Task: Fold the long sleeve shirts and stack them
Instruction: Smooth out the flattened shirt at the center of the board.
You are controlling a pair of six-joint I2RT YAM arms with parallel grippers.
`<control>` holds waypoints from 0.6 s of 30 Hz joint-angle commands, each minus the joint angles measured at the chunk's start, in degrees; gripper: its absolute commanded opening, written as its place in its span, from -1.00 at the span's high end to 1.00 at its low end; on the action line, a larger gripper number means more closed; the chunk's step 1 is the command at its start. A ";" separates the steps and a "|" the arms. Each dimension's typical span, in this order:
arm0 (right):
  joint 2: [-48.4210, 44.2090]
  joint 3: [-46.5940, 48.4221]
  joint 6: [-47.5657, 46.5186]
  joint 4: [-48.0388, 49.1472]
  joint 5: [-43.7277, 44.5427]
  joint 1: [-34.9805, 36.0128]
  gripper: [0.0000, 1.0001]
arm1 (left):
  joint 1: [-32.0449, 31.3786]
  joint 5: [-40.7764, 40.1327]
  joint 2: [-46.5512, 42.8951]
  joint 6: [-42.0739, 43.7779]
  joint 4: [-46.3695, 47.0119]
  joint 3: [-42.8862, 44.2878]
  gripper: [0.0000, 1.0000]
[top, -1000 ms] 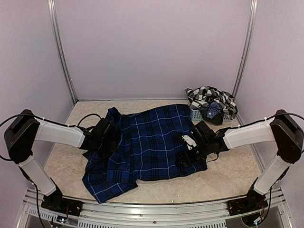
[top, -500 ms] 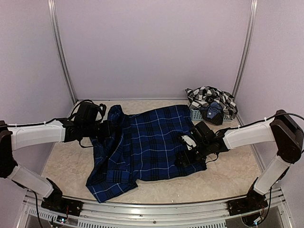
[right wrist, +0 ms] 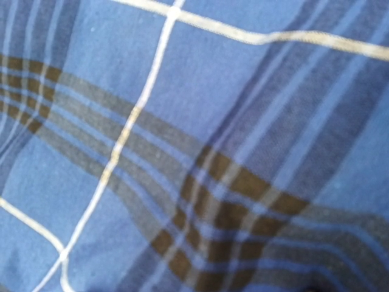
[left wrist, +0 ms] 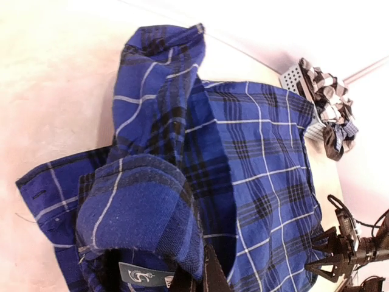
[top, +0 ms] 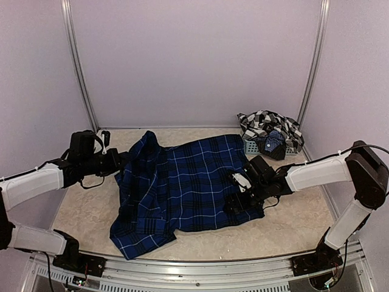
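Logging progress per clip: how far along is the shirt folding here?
Nothing folded yet: the navy shirt lies spread, rumpled. In hand: left gripper pinches its collar, right gripper rests on its opposite edge. Left: fold it, then the checked shirt heaped on the basket.

Blue plaid on a cream table

The blue plaid shirt (top: 188, 182) is deep blue, crossed by broad black bands and a thin white grid. Close up, the bands look brownish-black. Its collar label (left wrist: 143, 275) is dark with a pale emblem. By the shirt's far right corner, the checked shirt (top: 267, 121) is black-and-white and the mesh basket (top: 250, 148) is grey-blue. The table (top: 298, 219) under the blue shirt is cream, faintly mottled.
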 commanded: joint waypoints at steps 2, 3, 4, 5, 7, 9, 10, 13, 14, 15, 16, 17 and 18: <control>1.79 -0.71 0.35 -1.59 0.58 0.77 -0.47 | 5.52 4.05 -0.77 -0.21 3.01 -3.24 1.00; 2.02 -0.55 0.54 -2.09 1.00 0.78 -0.47 | 6.27 3.86 -0.40 -0.21 3.71 -3.52 1.00; 2.31 -0.34 0.71 -2.63 1.83 0.81 -0.47 | 6.95 3.78 0.21 0.05 4.03 -3.81 1.00; 2.51 -0.18 0.89 -3.11 2.27 0.79 -0.47 | 7.49 3.35 0.59 0.43 4.02 -3.94 1.00; 2.72 -0.06 1.09 -3.64 2.83 0.81 -0.47 | 8.55 2.65 1.83 1.58 3.80 -3.95 1.00; 2.84 0.05 1.02 -3.89 2.83 0.83 -0.47 | 9.75 2.97 3.11 2.10 4.00 -3.95 1.00; 2.81 0.01 0.95 -3.89 2.88 0.83 -0.47 | 10.54 3.73 3.51 2.23 4.27 -4.08 1.00; 2.90 0.01 0.70 -3.76 2.72 0.77 -0.47 | 12.46 6.44 4.26 1.86 5.91 -4.57 1.00; 2.98 -0.03 0.68 -3.72 2.64 0.79 -0.47 | 12.71 8.09 4.40 1.43 6.91 -4.68 1.00; 2.99 -0.08 0.60 -3.64 2.58 0.83 -0.47 | 12.72 9.88 4.62 0.89 7.90 -4.82 1.00; 3.06 -0.12 0.65 -3.56 2.62 0.82 -0.47 | 12.56 11.74 4.66 0.06 9.21 -4.83 1.00; 3.14 -0.19 0.62 -3.50 2.69 0.82 -0.47 | 12.24 13.98 4.75 -1.08 11.03 -5.07 1.00; 3.23 -0.21 0.65 -3.41 2.67 0.81 -0.47 | 11.77 15.63 4.69 -2.23 12.66 -5.10 1.00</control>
